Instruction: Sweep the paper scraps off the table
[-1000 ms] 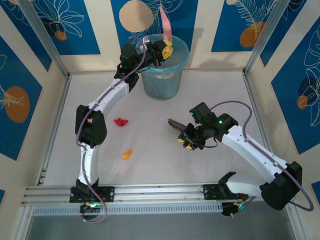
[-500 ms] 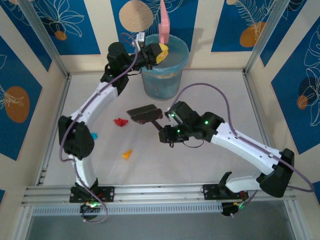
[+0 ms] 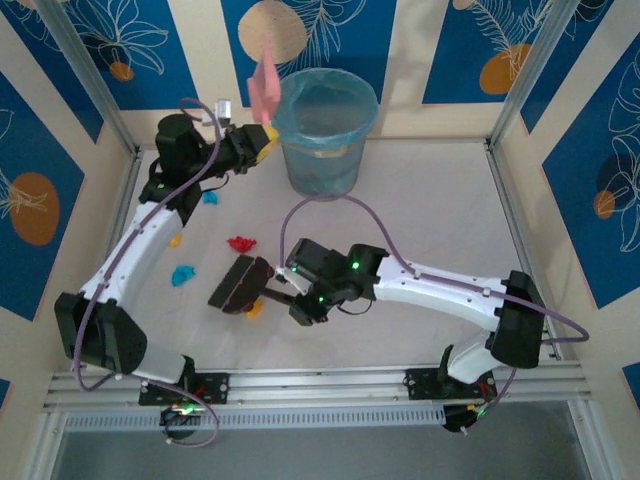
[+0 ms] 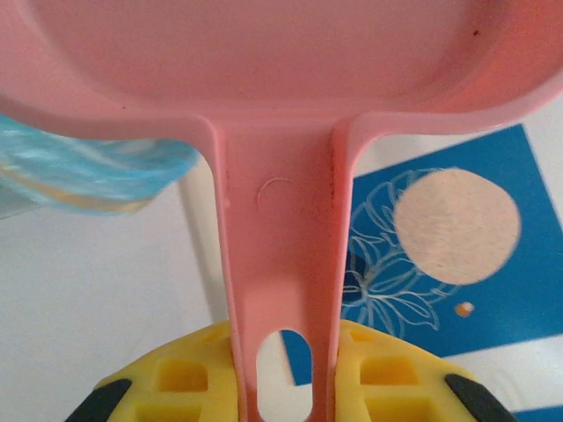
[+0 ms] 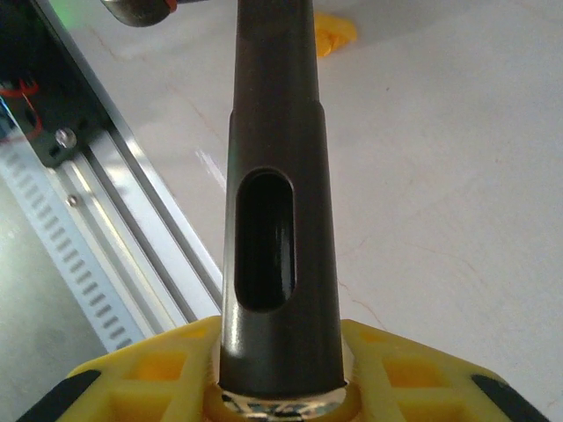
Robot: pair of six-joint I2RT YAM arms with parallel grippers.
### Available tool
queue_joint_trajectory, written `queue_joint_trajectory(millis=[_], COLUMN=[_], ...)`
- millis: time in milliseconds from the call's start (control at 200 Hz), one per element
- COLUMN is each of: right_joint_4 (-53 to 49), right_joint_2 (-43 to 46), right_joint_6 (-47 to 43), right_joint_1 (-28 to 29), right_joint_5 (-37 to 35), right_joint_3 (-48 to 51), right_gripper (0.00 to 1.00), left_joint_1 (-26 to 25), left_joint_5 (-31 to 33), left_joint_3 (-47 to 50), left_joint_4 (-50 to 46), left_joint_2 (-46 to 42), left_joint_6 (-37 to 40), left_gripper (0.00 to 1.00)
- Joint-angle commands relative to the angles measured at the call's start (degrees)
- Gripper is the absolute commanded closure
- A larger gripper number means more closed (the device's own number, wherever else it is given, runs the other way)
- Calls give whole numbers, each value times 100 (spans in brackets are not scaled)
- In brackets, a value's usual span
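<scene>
The left fingers clench the pink dustpan by its handle; the right fingers grasp the brush handle. The paper scraps lie scattered on the bench ahead of the right fingers, around the brush head. Light, crumpled, probably skittish: better swept with bristles than pinched

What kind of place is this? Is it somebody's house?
Probably not a house: it looks like a robot test booth. Two robot arms are bolted to the rail of a white table, patterned panels wall it in, and the left hand holds a pink dustpan, the right hand a brush.
</scene>
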State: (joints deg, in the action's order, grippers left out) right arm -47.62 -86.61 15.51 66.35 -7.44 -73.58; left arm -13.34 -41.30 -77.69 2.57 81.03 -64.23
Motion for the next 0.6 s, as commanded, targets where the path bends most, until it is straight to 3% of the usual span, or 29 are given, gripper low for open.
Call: queue_joint_trajectory(millis=[0, 150, 300, 595], right_joint_4=[-239, -806, -1142, -2049], right_joint_2=[-149, -383, -241, -451], right_joint_6=[-423, -349, -70, 785], right_joint_1=[190, 241, 247, 71], right_joint_5=[-260, -602, -695, -1530], right_joint_3=[-276, -362, -154, -51], right_gripper=[100, 100, 100, 100], left_joint_1=[346, 749, 756, 730], left_joint_5=[339, 639, 922, 1027], left_joint_3=[373, 969, 1047, 1046], left_joint_4=[-761, -1184, -1885, -2074], left_joint_2=[-534, -873, -919, -958], left_joint_6=[528, 456, 804, 1035], left_gripper=[100, 100, 100, 100])
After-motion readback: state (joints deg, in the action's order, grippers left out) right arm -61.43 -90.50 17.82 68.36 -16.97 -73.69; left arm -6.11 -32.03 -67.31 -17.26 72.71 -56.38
